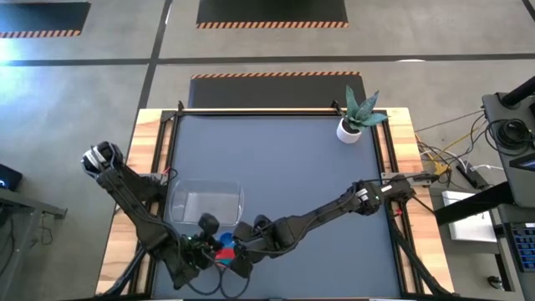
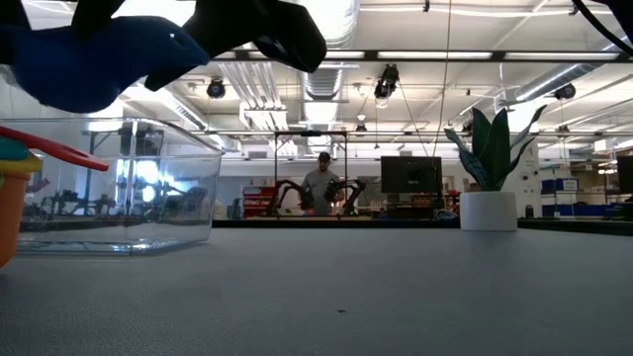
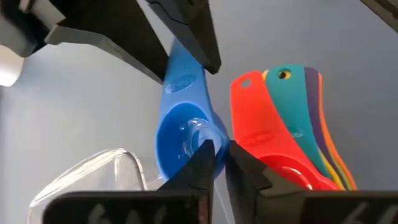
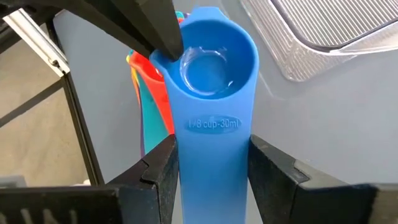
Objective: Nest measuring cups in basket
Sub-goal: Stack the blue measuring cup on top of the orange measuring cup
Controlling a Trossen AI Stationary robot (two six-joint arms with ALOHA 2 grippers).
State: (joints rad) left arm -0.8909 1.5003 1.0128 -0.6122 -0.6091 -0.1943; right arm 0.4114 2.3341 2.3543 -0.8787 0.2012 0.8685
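Blue measuring cup (image 4: 213,93) bowl-up, handle in right end effector (image 4: 213,163), left end effector (image 3: 214,163) pinching its rim

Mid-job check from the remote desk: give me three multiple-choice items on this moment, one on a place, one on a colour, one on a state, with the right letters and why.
1. Where is the potted plant?
A. inside the basket
B. at the table's far right corner
C. beside the stack of cups

2. What colour is the cup both claws grip?
A. blue
B. yellow
C. green

3. What state is the basket in?
A. full of nested cups
B. tipped on its side
C. upright with no cups in it

Answers:
1 B: the high view shows it at the far edge, right of centre.
2 A: the right claw holds the blue cup by its handle, and the left claw pinches its bowl rim.
3 C: the low view shows it standing flat, holding nothing; the stack of cups lies outside it.
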